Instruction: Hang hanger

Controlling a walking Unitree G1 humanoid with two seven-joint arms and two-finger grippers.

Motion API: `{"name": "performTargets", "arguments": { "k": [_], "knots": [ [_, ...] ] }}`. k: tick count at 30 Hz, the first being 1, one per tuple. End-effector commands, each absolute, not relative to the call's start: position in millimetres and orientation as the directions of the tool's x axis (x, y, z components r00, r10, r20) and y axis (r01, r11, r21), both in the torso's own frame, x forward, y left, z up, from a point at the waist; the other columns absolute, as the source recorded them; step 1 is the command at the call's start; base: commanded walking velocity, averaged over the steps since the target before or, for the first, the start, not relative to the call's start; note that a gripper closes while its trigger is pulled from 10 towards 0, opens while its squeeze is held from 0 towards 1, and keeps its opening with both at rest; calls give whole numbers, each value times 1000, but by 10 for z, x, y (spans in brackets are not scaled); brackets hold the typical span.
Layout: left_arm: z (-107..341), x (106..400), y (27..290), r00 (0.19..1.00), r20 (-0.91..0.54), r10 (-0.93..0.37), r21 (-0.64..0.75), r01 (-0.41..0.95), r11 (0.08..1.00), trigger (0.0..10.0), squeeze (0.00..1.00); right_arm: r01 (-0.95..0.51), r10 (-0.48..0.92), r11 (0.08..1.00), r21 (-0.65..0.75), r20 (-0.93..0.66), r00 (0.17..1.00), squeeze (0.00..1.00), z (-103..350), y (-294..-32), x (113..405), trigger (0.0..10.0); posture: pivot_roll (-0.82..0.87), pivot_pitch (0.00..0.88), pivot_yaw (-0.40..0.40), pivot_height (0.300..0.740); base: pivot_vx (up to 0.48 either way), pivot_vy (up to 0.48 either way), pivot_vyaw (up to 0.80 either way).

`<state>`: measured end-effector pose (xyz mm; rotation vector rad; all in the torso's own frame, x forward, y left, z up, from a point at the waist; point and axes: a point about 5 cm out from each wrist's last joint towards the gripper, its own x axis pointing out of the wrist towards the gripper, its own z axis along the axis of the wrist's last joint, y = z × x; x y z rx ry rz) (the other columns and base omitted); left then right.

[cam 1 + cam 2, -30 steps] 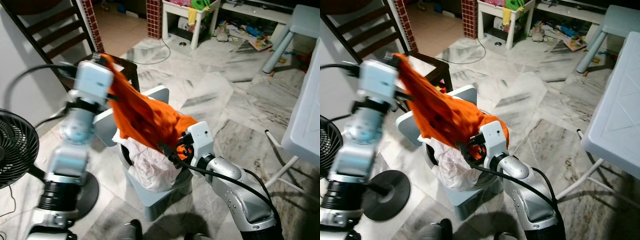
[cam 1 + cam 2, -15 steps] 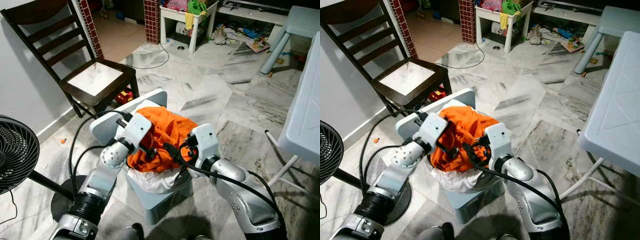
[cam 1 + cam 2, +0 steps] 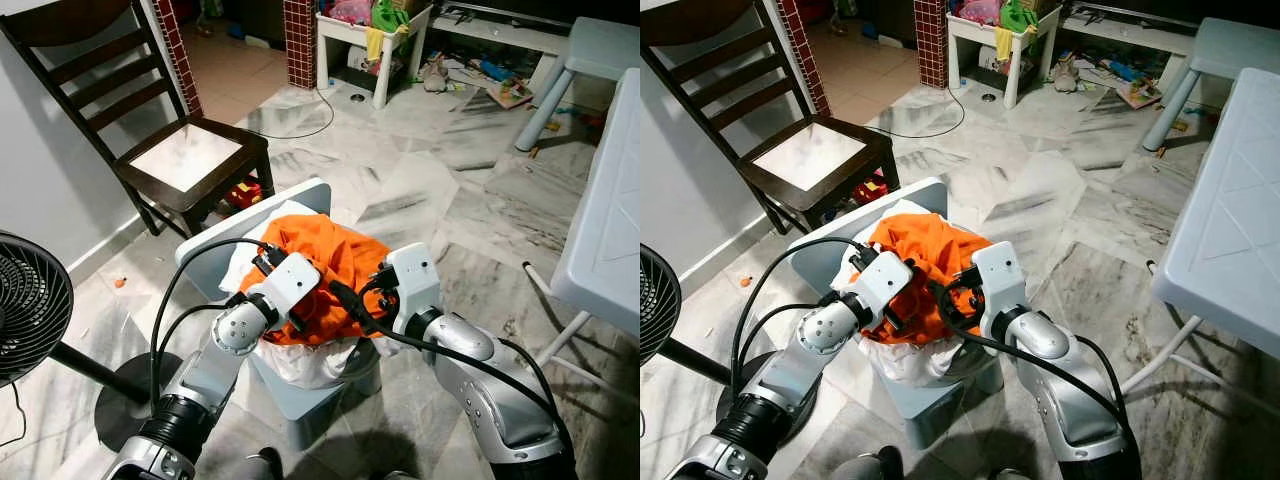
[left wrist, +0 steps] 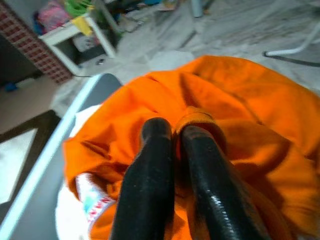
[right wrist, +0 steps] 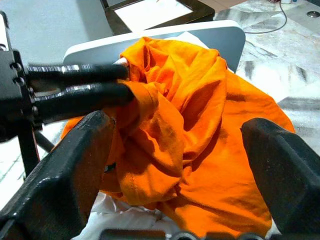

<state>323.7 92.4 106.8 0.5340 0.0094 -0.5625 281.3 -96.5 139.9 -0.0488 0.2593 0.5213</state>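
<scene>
Both grippers at the laundry bin, orange garment bunched on top.
Left gripper (image 4: 172, 131) has its jaws pinched on a fold of the orange shirt (image 5: 200, 130); right gripper (image 5: 180, 165) spreads its jaws wide around the heap, over the grey bin (image 3: 310, 395). No writing legible.
</scene>
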Motion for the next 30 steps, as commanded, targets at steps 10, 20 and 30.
{"name": "performTargets", "arguments": {
  "k": [10,20,30],
  "knots": [
    [1401,3035,987,837,-66,-543,486,502,715,10000,1000,-497,485,867,19,-251,837,0,1416,-972,2848,10000,-17,158,7,740,0,0,0],
    [1521,2730,1251,878,69,-474,476,388,789,10000,1000,-507,497,862,29,-250,831,0,1396,-926,2847,10000,8,155,7,740,0,0,0],
    [1307,2190,1610,914,-1,-405,441,364,820,10000,1000,-521,513,853,45,-259,818,0,1352,-879,2831,10000,41,160,5,740,0,0,0]
  ]
}}
